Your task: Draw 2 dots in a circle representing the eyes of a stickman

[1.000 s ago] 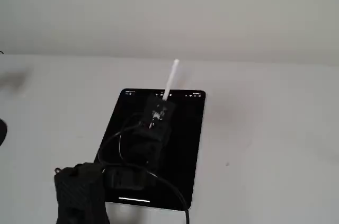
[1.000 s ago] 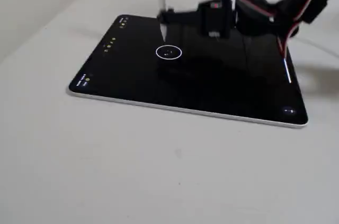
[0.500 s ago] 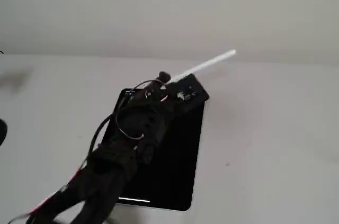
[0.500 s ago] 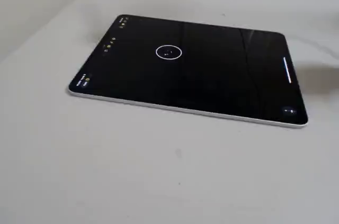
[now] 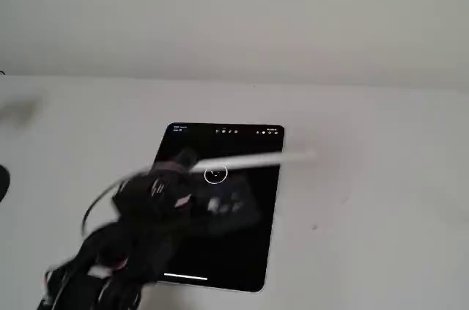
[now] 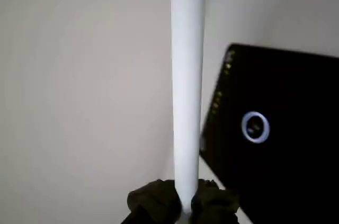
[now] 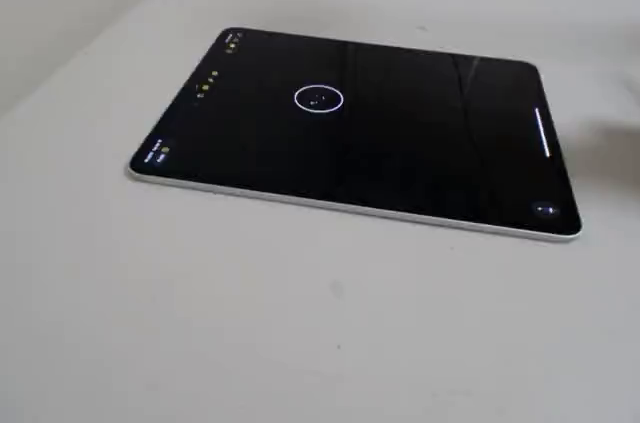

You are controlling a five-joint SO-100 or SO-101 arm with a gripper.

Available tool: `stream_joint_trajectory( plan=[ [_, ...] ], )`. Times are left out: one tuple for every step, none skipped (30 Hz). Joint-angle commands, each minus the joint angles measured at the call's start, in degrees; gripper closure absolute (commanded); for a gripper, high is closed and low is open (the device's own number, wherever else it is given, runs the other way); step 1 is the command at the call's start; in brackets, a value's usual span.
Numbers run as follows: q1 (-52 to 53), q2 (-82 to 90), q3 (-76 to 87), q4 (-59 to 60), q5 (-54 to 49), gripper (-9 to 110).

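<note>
Gripped in the end effector [image 6: 183, 203] was a white stylus [image 6: 187, 86], the two dark fingers pressed to either side of its shaft near the bottom of the wrist view, so the tool was held fast. Half a second before, the arm had been raised over the tablet's top edge with the stylus angled up and away; a second before, it had stood nearly upright above the screen. Now the arm had swung low and back toward the lower left of a fixed view, blurred with motion, and the stylus [image 5: 245, 163] lay almost level, its long axis running left to right across the tablet [image 5: 264, 251] with the free end pointing right, past the screen's edge.

That left the circle in view. The circle [image 7: 319, 99] sat in the upper middle of the black screen, and inside it I could make out faint marks that were probably the dots [image 7: 318, 100], though too small to count with confidence. The tablet lay flat on the pale counter [image 7: 300, 323]. By my judgement the drawing was done and the arm was retreating.
</note>
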Motion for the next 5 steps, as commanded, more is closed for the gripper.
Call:
stream_joint_trajectory(
  plan=[
    [-1.41, 21.62, 13.01, 10.11, 1.76, 102],
    [-0.88, 22.24, 14.33, 11.34, 2.2, 102],
    [0.0, 22.24, 15.56, 11.69, 2.64, 102],
    [0.7, 22.24, 16.7, 11.78, 4.31, 102],
    [0.79, 22.24, 18.11, 11.87, 5.19, 102]
  ],
)
